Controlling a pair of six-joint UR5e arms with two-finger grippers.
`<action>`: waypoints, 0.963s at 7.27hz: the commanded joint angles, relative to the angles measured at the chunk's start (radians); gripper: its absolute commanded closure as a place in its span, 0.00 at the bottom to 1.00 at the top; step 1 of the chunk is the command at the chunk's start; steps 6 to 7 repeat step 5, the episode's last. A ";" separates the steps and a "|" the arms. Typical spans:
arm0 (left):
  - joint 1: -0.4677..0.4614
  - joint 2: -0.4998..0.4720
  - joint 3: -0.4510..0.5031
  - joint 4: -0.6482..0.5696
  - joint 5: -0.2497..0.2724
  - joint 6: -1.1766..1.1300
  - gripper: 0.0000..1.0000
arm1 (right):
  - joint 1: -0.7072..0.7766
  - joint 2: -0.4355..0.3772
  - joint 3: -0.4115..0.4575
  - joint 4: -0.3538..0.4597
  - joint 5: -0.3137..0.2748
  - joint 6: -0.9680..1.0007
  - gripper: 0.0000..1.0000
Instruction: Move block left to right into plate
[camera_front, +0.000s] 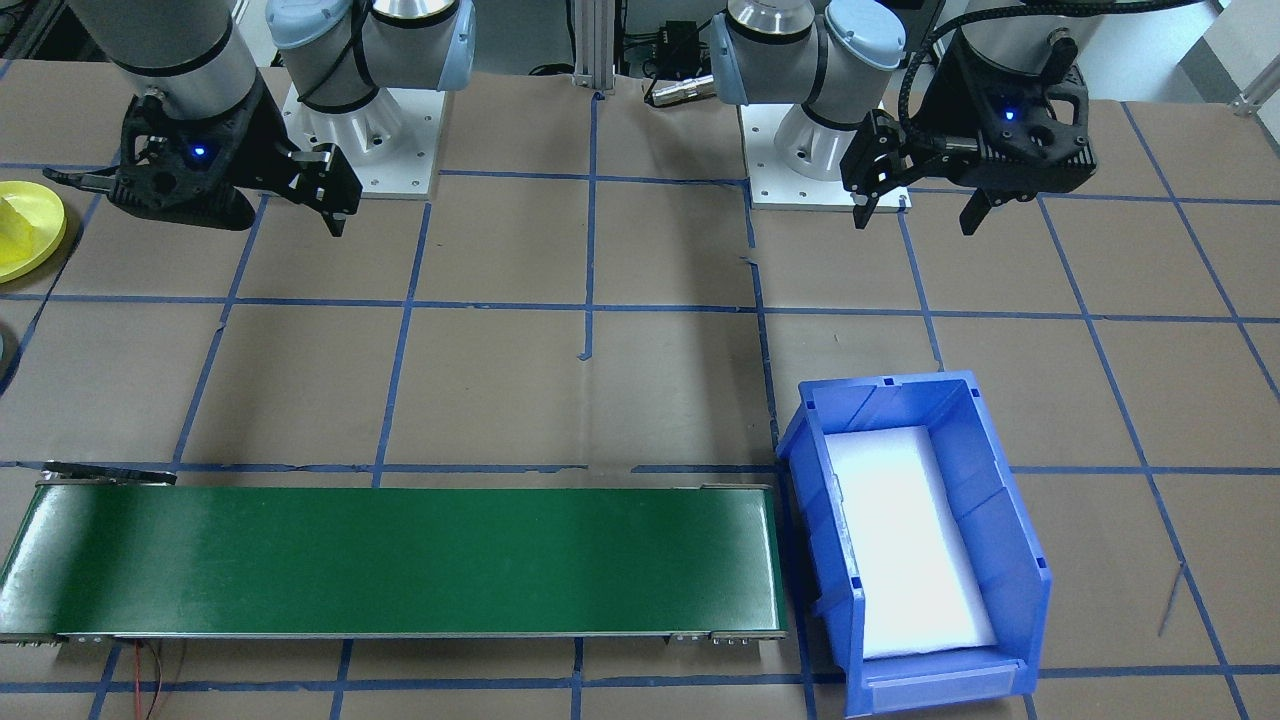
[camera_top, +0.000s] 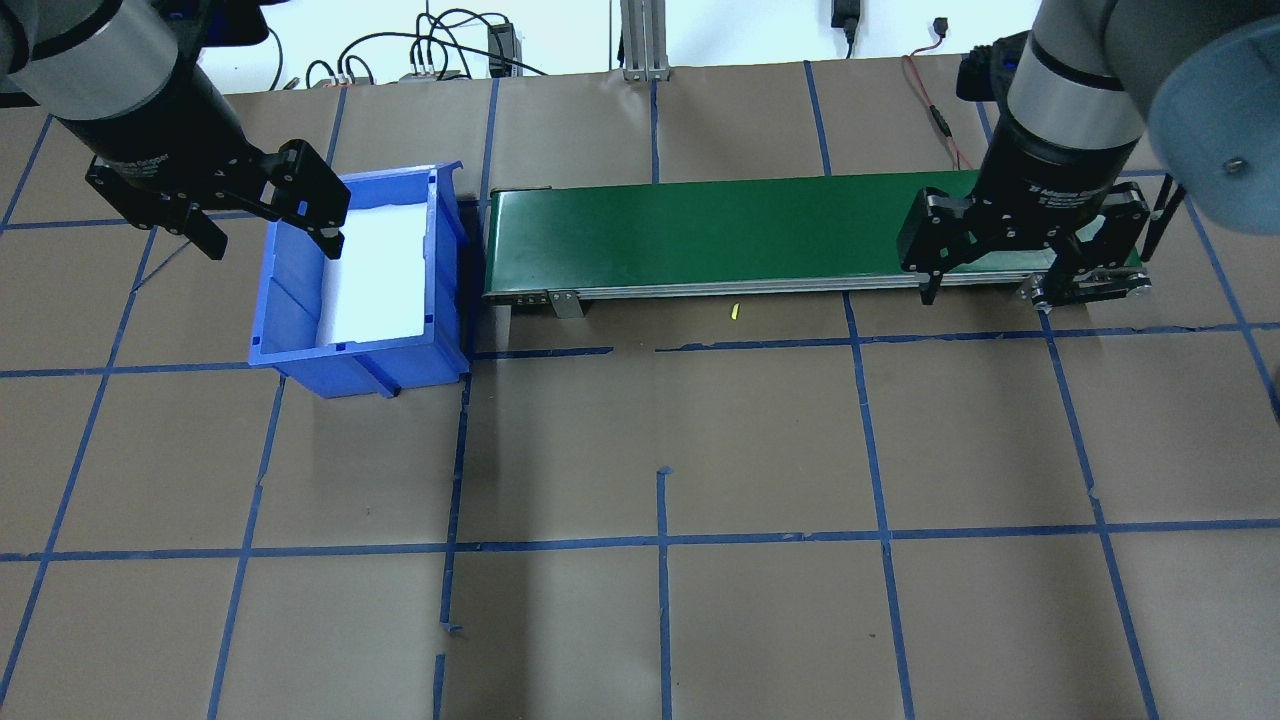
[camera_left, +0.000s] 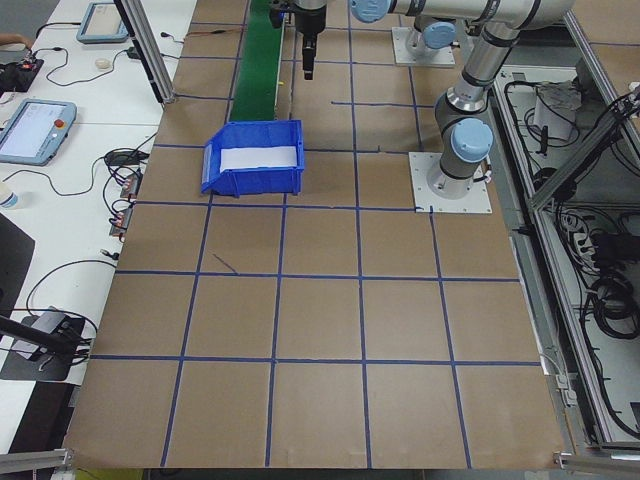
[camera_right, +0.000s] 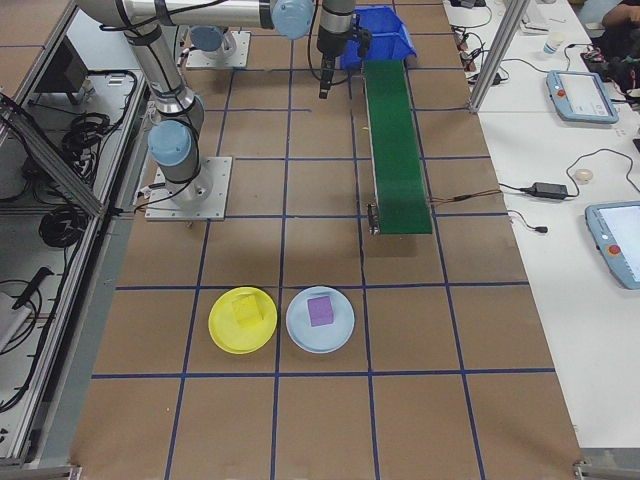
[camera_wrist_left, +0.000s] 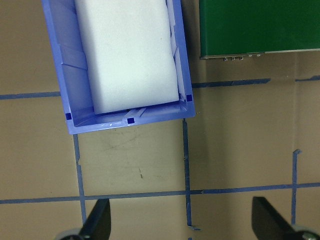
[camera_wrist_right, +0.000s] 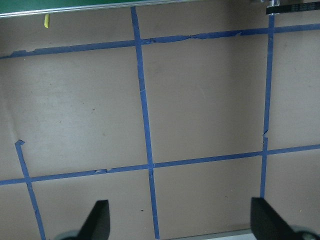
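The yellow plate (camera_right: 222, 335) lies on the table at the robot's right end, with a yellow block (camera_right: 245, 311) in it. In the front-facing view the plate (camera_front: 55, 245) shows only at the left edge. My right gripper (camera_front: 198, 200) hangs open and empty above the table, well away from that plate (camera_top: 985, 290). Its wrist view shows only bare paper and tape between the fingertips (camera_wrist_right: 97, 222). My left gripper (camera_front: 918, 218) is open and empty too, high over the near side of the blue bin (camera_top: 272, 240), (camera_wrist_left: 181, 222).
A blue bin (camera_front: 1000, 520) with a white foam pad (camera_front: 900, 540) stands at the left end of a green conveyor belt (camera_front: 400, 560). A light blue plate (camera_right: 300, 335) holding a purple cube (camera_right: 320, 309) lies next to the yellow plate. Blue tape lines cross the brown table.
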 joint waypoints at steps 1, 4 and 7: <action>0.000 0.000 0.001 0.000 0.001 -0.002 0.00 | -0.011 -0.013 0.003 0.010 0.014 0.010 0.00; 0.002 0.000 0.003 0.000 0.001 -0.002 0.00 | 0.007 -0.020 -0.001 -0.009 0.118 0.061 0.05; 0.000 0.000 0.001 0.000 0.001 -0.002 0.00 | 0.024 -0.020 0.002 -0.030 0.117 0.064 0.04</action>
